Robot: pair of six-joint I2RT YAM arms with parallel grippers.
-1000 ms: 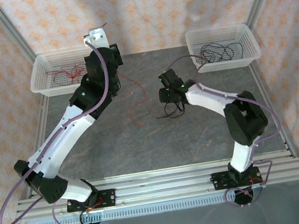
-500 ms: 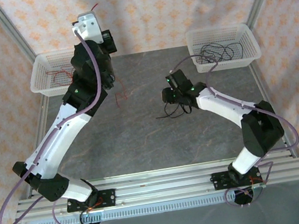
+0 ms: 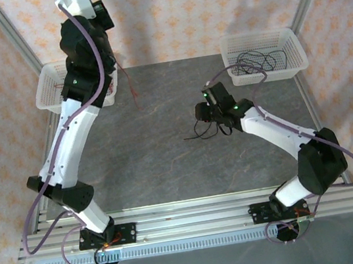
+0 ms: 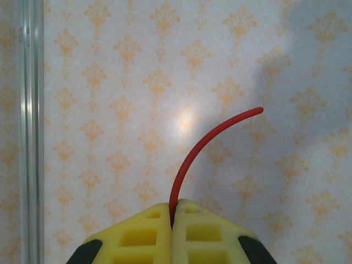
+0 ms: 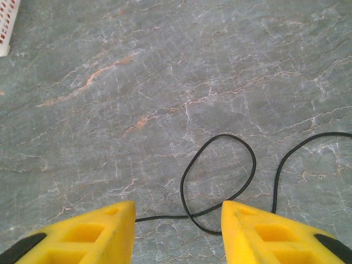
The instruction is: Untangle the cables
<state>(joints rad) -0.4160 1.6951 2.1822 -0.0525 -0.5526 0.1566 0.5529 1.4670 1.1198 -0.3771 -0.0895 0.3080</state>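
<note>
Mid-table, the right gripper [image 5: 177,213] hovers half-open over a black cable [image 5: 220,179] lying flat in a loop, tails running sideways, apparently poised to pinch it. Farther back, the left gripper [image 4: 171,213], clamped on a red cable [image 4: 201,148], holds it high by the left basket [image 3: 44,93] so the strand hangs lengthwise, likely clear of tangles.

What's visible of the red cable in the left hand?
The red cable is a very thin, smooth, rubbery-looking wire. The shut left hand pinches it between yellow fingers; a short free end arcs up and right, touching nothing. In the top view, its tail hangs down beside the white basket.
</note>
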